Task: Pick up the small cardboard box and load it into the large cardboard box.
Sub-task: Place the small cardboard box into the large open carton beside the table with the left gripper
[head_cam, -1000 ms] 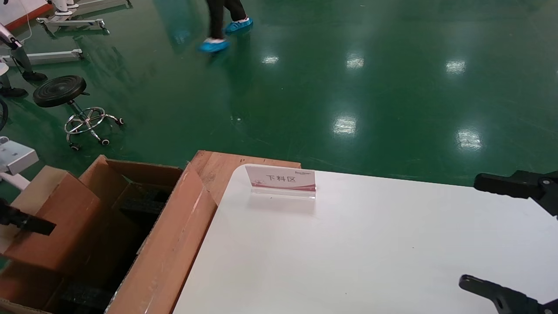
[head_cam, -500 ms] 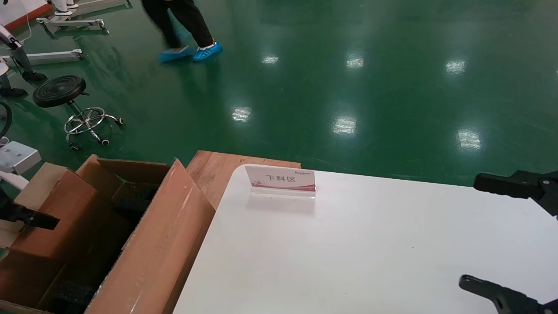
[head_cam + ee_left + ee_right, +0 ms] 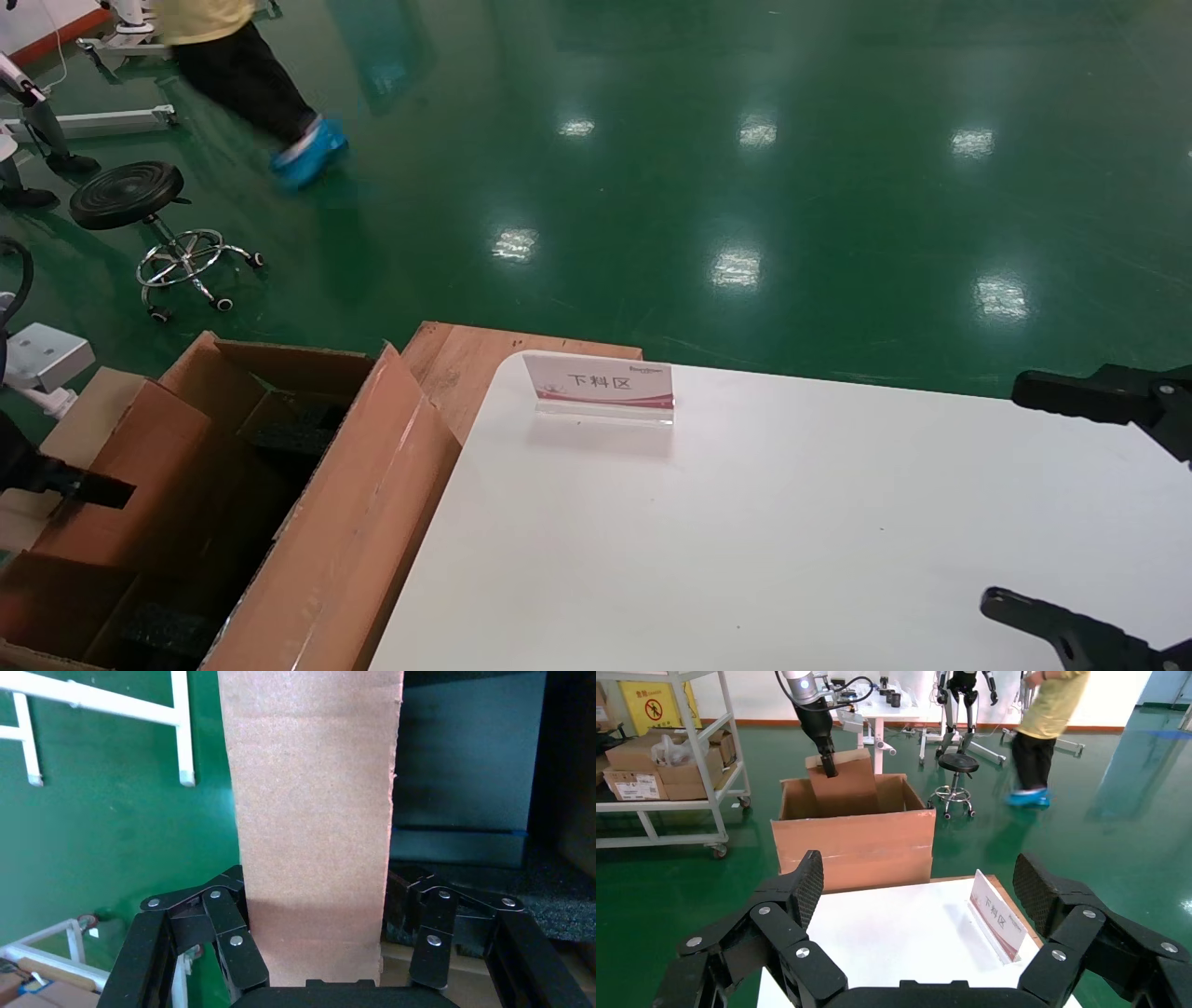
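Head view: table sign (image 3: 601, 385) reading "下料区".

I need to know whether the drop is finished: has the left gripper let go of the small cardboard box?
No: in the left wrist view the left gripper has its fingers pressed against both sides of the small cardboard box.

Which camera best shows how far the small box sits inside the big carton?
Right wrist view: the small cardboard box stands half above the large cardboard box, held by the left gripper. Head view crops it; left wrist shows only one face.
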Robot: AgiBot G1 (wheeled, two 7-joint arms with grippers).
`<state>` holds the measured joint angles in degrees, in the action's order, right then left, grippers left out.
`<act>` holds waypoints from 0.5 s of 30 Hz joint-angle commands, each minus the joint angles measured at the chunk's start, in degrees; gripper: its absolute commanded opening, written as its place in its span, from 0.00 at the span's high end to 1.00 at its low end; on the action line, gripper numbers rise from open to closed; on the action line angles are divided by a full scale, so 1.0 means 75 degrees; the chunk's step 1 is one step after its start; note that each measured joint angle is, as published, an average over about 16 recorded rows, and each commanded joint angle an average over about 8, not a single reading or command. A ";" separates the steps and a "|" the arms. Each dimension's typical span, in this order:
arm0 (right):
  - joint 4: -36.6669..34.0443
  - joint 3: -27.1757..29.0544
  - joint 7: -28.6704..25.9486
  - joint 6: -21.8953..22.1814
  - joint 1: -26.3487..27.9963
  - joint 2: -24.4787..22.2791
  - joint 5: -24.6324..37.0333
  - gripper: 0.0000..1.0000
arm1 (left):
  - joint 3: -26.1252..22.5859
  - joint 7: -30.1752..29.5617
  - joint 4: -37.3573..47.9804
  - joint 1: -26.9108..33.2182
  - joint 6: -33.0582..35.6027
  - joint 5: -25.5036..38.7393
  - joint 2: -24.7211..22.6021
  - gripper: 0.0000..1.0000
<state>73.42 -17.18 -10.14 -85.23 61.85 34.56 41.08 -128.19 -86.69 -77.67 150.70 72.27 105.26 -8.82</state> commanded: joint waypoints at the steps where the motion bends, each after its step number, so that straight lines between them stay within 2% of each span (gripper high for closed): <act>1: 0.0000 -0.0001 0.0000 0.0000 0.0000 0.0000 -0.0001 0.00 | -0.0009 -0.0017 0.0002 -0.0016 -0.0004 0.0013 0.0026 1.00; 15: 0.0000 -0.0006 0.0003 0.0003 0.0001 -0.0003 -0.0004 0.00 | -0.0179 -0.0184 0.0030 -0.0325 -0.0404 0.0071 0.0179 1.00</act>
<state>73.42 -17.22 -10.12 -85.21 61.86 34.54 41.05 -129.47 -88.06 -77.45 148.37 69.44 105.82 -7.50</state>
